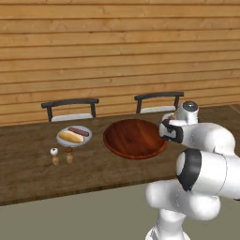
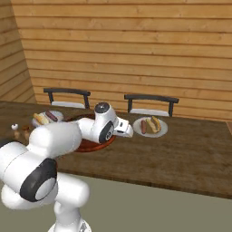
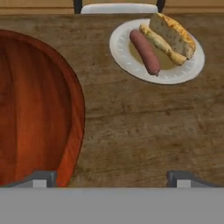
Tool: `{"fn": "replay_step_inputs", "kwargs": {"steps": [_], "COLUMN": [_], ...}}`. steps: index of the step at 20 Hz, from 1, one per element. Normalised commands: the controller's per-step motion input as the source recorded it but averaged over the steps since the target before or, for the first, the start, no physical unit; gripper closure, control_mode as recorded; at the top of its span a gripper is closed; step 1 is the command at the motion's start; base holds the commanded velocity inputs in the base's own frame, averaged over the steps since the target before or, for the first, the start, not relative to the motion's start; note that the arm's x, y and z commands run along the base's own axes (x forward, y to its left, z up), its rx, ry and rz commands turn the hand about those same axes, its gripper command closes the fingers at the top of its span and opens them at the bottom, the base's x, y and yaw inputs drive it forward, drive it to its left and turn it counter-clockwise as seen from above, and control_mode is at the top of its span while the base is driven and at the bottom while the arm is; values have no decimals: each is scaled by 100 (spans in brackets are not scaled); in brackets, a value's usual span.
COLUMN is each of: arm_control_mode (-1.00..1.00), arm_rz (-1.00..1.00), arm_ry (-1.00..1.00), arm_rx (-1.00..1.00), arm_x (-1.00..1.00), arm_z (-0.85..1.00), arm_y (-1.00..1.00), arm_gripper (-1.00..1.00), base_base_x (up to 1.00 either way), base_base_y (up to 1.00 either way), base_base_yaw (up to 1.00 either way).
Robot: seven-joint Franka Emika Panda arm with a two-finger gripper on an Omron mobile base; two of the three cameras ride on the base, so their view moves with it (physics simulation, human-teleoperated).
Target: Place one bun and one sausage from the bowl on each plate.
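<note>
Even, bright, flat rendered light, faint soft shadows on the table (image 1: 28, 173), mild gloss on the bowl (image 1: 135, 138), slightly soft low-resolution textures.

A home dining room: wood-plank wall (image 1: 117, 51), long wooden table (image 1: 37, 173), two chairs (image 1: 70, 108) at twelve o'clock, served plates (image 3: 131, 61).

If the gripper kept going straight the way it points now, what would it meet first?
Most likely the bare table, between the bowl rim and the plate with a sausage and bun. The open gripper holds nothing; depth is uncertain.
</note>
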Motion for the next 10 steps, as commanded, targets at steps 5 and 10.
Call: {"fn": "replay_step_inputs", "kwargs": {"steps": [5,10], "arm_control_mode": [-100,-100], "arm_rz": [-2,-5], "arm_ry": [-1,6], "arm_rx": [13,7], "arm_x": [-25,-3], "arm_z": [93,100], "arm_y": [-11,11], "arm_gripper": [-100,-100], "base_base_x": [0,0], "base_base_y": [0,0], "base_base_yaw": [0,0]}}
